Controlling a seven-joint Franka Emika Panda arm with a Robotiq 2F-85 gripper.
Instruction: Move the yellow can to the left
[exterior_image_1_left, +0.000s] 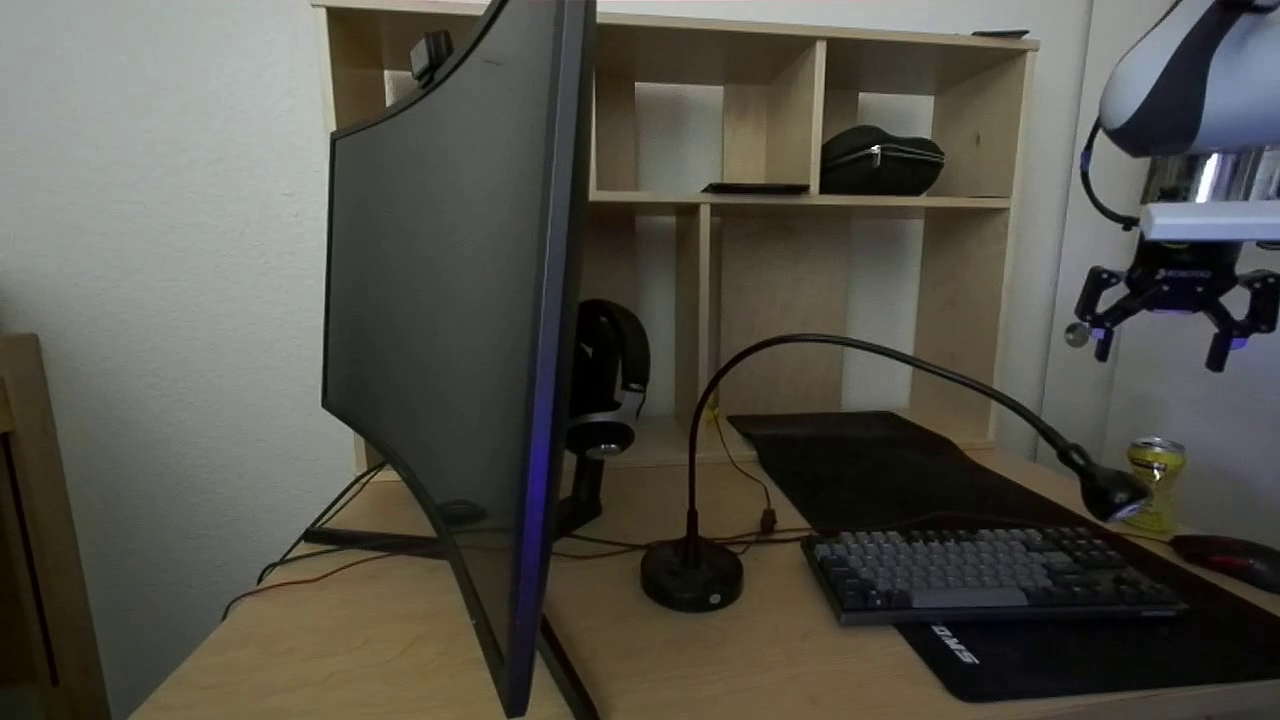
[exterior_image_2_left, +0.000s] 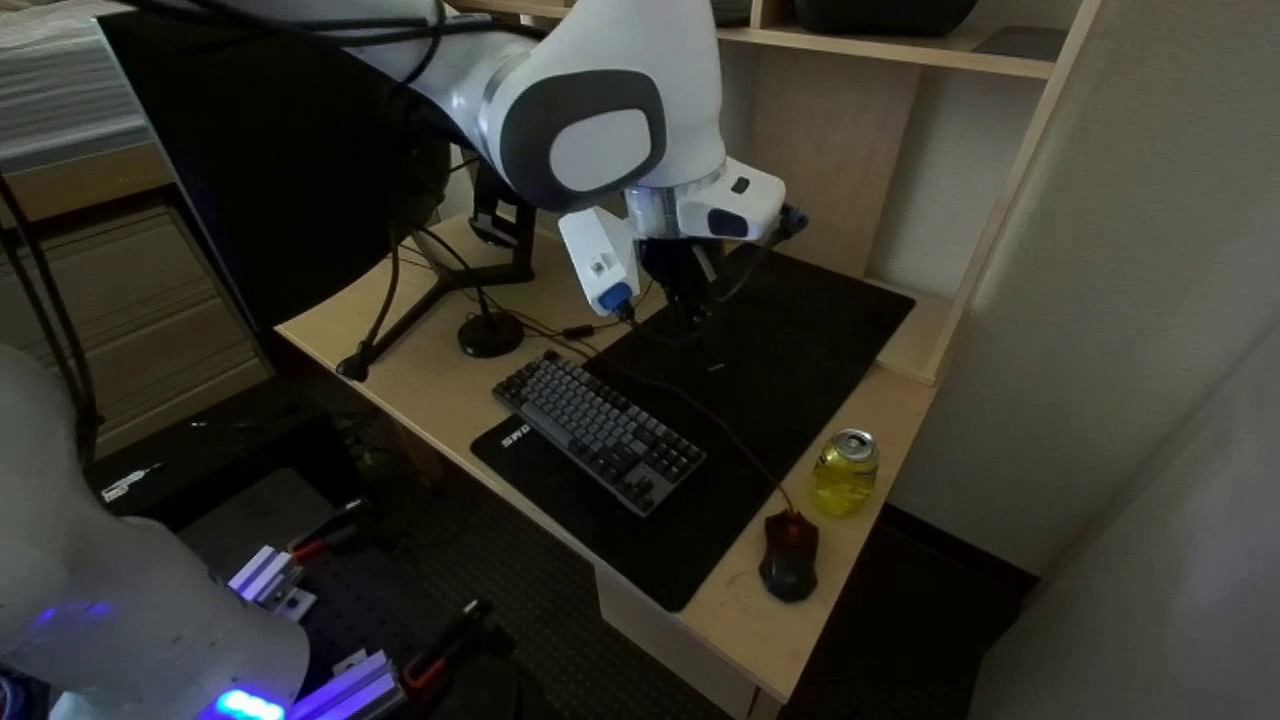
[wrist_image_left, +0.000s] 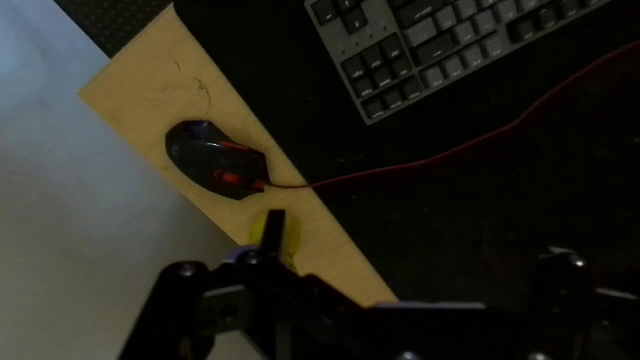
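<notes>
1. My gripper (exterior_image_1_left: 1160, 351) is spread wide, holding nothing.
2. Can (exterior_image_2_left: 845, 478) stands right by the table (exterior_image_2_left: 750, 632)'s side edge.
3. If I come in off-center, I could easily knock it over that edge.

A pale wooden table (exterior_image_2_left: 755, 640) carries a black desk mat (exterior_image_2_left: 770, 370), a gooseneck lamp (exterior_image_1_left: 691, 577), a curved monitor (exterior_image_1_left: 450, 300) and a wooden shelf unit (exterior_image_1_left: 782, 300). Beside the mat, a yellow drink can (exterior_image_2_left: 846, 477) stands upright near a black-and-red mouse (exterior_image_2_left: 789, 560).

Pale wall (exterior_image_1_left: 180, 220) behind wooden shelf unit (exterior_image_1_left: 785, 280); wooden desk (exterior_image_1_left: 350, 640); dark floor (exterior_image_2_left: 545, 595) below.
</notes>
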